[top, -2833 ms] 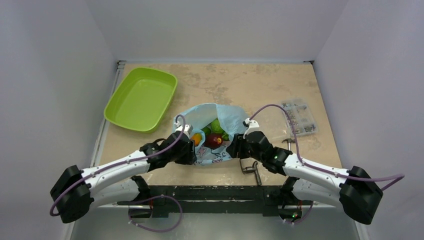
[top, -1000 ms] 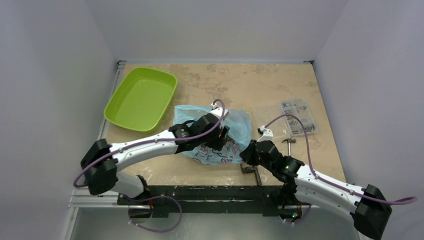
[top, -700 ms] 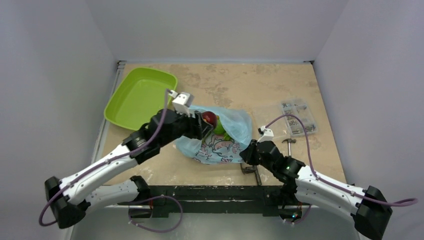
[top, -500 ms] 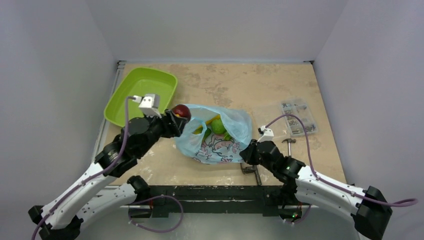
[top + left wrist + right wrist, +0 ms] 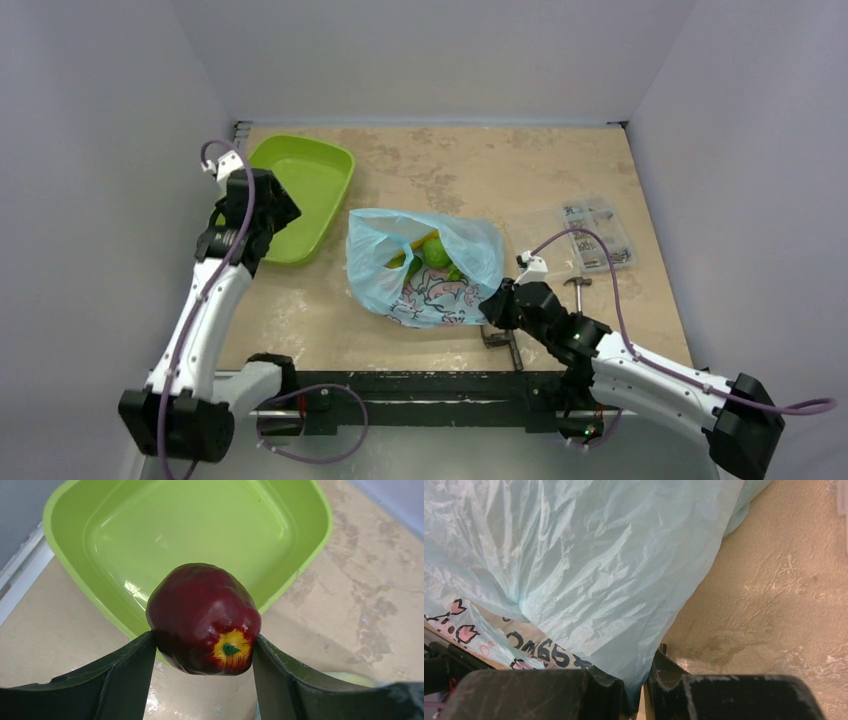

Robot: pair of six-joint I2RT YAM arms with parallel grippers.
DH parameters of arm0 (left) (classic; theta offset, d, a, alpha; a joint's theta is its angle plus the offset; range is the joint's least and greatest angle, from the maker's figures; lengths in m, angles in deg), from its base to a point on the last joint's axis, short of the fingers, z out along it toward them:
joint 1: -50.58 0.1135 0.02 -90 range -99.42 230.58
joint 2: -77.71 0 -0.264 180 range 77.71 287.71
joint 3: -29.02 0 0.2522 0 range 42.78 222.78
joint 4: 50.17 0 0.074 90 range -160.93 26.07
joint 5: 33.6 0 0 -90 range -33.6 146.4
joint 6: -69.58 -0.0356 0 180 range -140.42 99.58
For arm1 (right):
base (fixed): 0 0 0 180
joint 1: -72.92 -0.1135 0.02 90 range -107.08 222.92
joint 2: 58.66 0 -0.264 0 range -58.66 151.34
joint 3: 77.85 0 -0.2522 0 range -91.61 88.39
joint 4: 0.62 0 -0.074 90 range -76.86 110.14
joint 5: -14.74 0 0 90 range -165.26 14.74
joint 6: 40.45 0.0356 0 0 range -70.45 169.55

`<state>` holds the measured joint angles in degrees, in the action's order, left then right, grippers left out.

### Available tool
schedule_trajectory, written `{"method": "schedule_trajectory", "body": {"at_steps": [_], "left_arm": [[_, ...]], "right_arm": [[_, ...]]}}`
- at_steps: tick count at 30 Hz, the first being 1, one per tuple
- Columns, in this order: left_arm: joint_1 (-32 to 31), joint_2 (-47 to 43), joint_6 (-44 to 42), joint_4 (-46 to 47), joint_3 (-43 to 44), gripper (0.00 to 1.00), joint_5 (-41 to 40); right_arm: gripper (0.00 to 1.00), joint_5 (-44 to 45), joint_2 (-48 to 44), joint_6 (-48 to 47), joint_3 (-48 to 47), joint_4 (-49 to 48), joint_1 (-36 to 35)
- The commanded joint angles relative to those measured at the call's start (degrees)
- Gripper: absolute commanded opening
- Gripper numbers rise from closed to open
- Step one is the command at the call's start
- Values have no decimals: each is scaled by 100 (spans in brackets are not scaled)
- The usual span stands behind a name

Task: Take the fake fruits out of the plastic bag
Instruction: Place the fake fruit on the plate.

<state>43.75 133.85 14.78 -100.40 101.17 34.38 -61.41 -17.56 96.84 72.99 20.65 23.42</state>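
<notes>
My left gripper (image 5: 202, 652) is shut on a dark red fruit (image 5: 204, 617) with a yellow and green stem end, and holds it above the near rim of the lime-green tray (image 5: 100, 535). In the top view the left gripper (image 5: 265, 200) hangs over the tray's left side (image 5: 315, 170); the fruit is hidden there. The light-blue plastic bag (image 5: 425, 265) lies mid-table with its mouth open, showing a round green fruit (image 5: 436, 251) and a yellow banana (image 5: 413, 243) inside. My right gripper (image 5: 497, 300) is shut on the bag's right edge (image 5: 639, 655).
A clear plastic parts box (image 5: 592, 232) lies at the right of the table. A small metal clamp (image 5: 500, 340) sits at the table's near edge by the right arm. White walls close in the table on three sides.
My left gripper reached into the bag, took hold of the dark red fruit, lifted it out and swung left to the tray. The right gripper closed on the bag.
</notes>
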Motion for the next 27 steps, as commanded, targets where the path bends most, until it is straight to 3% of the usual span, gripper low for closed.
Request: {"method": "schedule_trajectory", "body": {"at_steps": [1, 5, 12, 16, 20, 23, 27], "left_arm": [[368, 1181, -130, 251, 592, 0, 692], [628, 2112, -417, -172, 936, 0, 975], [948, 2592, -422, -68, 875, 2, 1542], [1080, 2443, -290, 573, 320, 32, 1925], [1137, 2320, -150, 716, 63, 52, 1969], [1140, 2231, -96, 713, -23, 93, 1928], [1140, 1925, -62, 779, -144, 100, 1842]], "right_arm": [[10, 78, -143, -78, 10, -172, -19], [11, 99, -148, -76, 43, -220, -16], [10, 150, 35, -94, -27, -228, -16], [10, 172, -104, -94, 9, -219, -16], [11, 167, -275, -93, 26, -167, -21], [11, 90, -273, -126, 53, -223, -16], [11, 68, -90, -157, -7, -265, -16]]}}
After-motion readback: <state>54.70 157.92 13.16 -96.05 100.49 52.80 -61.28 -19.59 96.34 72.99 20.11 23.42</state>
